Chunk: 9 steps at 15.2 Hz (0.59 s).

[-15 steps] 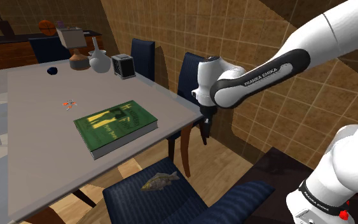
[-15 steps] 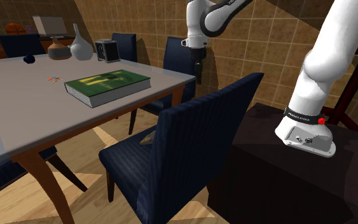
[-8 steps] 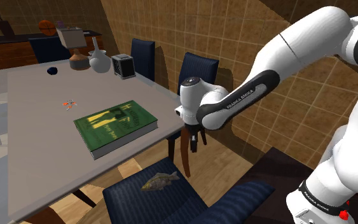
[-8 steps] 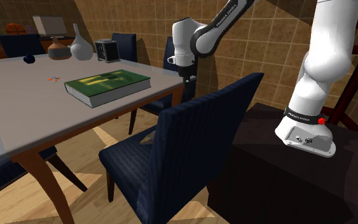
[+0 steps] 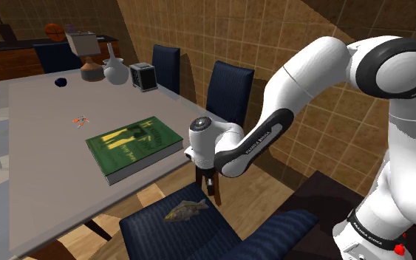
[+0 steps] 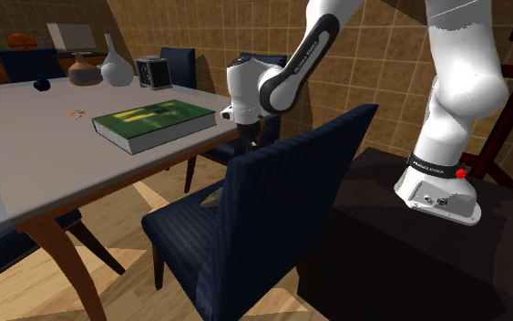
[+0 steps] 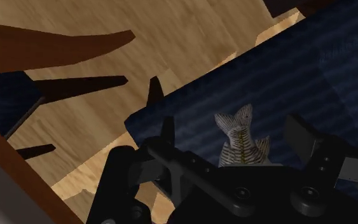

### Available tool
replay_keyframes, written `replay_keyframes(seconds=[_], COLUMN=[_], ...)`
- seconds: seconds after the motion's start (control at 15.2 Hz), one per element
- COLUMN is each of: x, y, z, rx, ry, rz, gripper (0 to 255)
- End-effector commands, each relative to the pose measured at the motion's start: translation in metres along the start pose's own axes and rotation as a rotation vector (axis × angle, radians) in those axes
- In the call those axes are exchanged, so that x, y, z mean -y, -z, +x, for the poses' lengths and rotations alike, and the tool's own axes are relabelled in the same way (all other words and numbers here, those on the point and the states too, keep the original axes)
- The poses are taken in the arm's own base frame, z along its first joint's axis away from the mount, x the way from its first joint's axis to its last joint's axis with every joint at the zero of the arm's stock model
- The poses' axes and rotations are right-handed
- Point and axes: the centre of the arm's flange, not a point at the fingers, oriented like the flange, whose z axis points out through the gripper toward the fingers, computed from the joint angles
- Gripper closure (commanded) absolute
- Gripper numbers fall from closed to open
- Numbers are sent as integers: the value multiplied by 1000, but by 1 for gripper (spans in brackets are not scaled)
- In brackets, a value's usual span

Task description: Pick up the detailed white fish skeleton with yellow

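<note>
— Where is the fish?
— The pale, bony fish skeleton with yellowish fins (image 5: pixel 185 210) lies flat on the dark blue chair seat (image 5: pixel 154 230), at the lower middle of the shoulder view.
— And the end effector?
— The black end effector (image 5: pixel 208 182) hangs just above it, fingers spread (the wrist view has the tail between them, untouched).
— Beyond that?
— A green hardback book (image 5: pixel 134 146) lies on the grey worktop (image 5: pixel 36 155). Farther off, upper left, stands a white vase (image 5: pixel 112 69).

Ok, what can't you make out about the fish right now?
1. Wrist view: the fish head, hidden under the gripper body.
2. Second exterior view: most of the fish, behind the chair back.
3. Shoulder view: fish too small to show bones or yellow.
</note>
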Motion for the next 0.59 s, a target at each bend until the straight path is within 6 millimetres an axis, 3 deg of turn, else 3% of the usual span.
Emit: replay_keyframes(seconds=[0.0, 0.26, 0.53], x=[14, 42, 47], y=[-17, -49, -70], z=[20, 53, 60], rx=[0, 0, 1], ry=[53, 156, 170], rz=[-12, -36, -39], gripper=[0, 0, 0])
